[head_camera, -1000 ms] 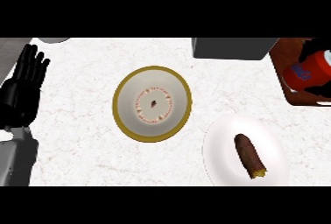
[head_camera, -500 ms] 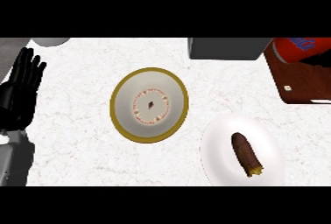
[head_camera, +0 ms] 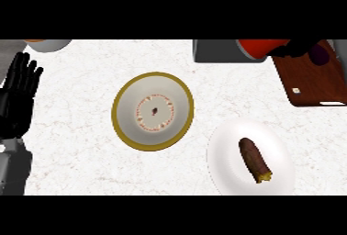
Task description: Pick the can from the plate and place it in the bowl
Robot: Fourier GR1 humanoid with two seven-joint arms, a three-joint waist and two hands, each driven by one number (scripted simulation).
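Note:
The red can (head_camera: 261,47) hangs at the top edge of the head view, right of centre, lying tilted and partly cut off. Black fingers of my right hand (head_camera: 302,47) curl against its right side; the rest of that hand is hidden. The gold-rimmed bowl (head_camera: 122,92) sits in the middle of the counter with nothing in it, down and to the left of the can. A white plate (head_camera: 227,170) at the lower right holds a brown, elongated piece of food (head_camera: 254,159). My left hand (head_camera: 17,98) rests open at the left edge, fingers up.
A brown wooden board (head_camera: 313,79) lies at the upper right, under the right hand. A grey box (head_camera: 213,51) stands at the top, just left of the can. A small round vessel (head_camera: 47,44) shows at the top left corner.
The can has travelled up and then leftward from over the wooden board, towards the grey box, with my right hand on it. The left hand has stayed still.

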